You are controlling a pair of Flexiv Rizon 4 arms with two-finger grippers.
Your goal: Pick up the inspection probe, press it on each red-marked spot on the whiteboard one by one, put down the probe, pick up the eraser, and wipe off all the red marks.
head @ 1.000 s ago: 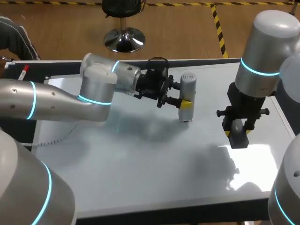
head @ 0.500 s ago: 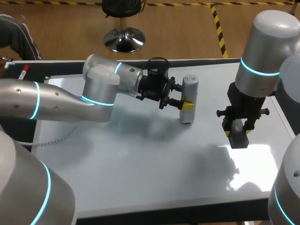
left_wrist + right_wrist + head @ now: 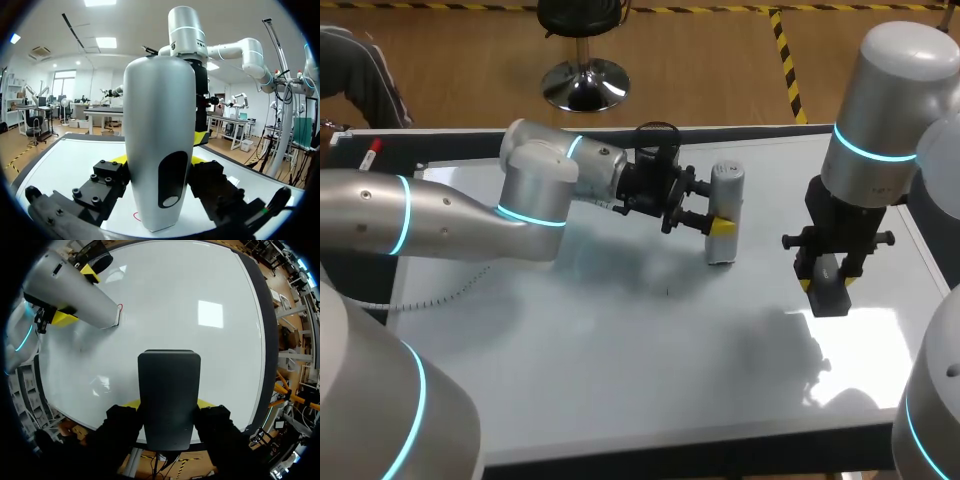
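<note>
Clamping probe [image 3: 725, 188] upright in left gripper [image 3: 719, 223], tip down at whiteboard's [image 3: 650, 350] far middle; gripping eraser [image 3: 831, 297] in right gripper [image 3: 826, 283] over whiteboard's right side.

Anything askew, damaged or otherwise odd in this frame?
Nothing is spilled or damaged. One oddity: the right gripper holds the dark rectangular eraser above the whiteboard, while the left gripper has the upright silver-grey probe with its tip by a red mark. Both tools are in hand at once.
</note>
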